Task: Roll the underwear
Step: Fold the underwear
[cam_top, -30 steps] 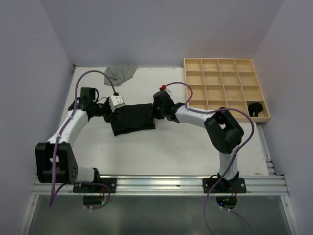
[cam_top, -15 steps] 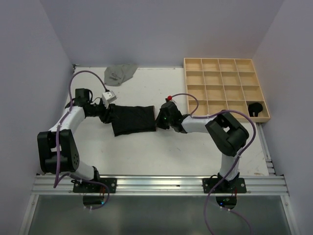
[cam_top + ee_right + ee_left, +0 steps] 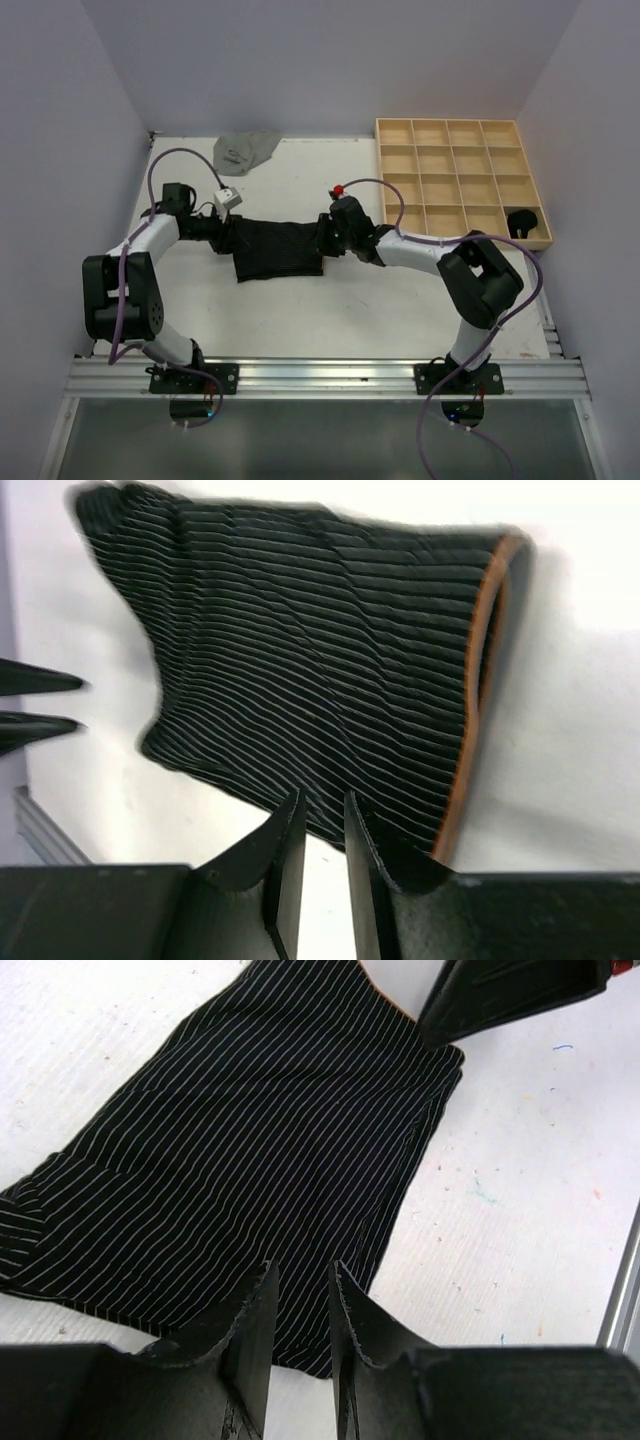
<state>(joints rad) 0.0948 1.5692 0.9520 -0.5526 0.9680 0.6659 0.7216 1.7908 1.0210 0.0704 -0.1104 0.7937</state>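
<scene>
Top view: the black striped underwear (image 3: 278,248) is lying flat and unrolled mid-tabletop, my left pincer (image 3: 228,235) sitting at its left end and my right pincer (image 3: 322,240) at its right end. A grey underwear (image 3: 245,150) is waiting crumpled at the far edge, and a dark bundle (image 3: 520,222) is sitting in one compartment of the wooden tray (image 3: 448,126). Left wrist: jaws standing narrowly apart over the cloth's edge; I'm unable to tell if any cloth is pinched. Right wrist: jaws narrowly apart beside the tan waistband (image 3: 475,680), bare tabletop showing between them, gripping nothing. I'm judging the roll on this piece not yet begun, the grey one untouched.
</scene>
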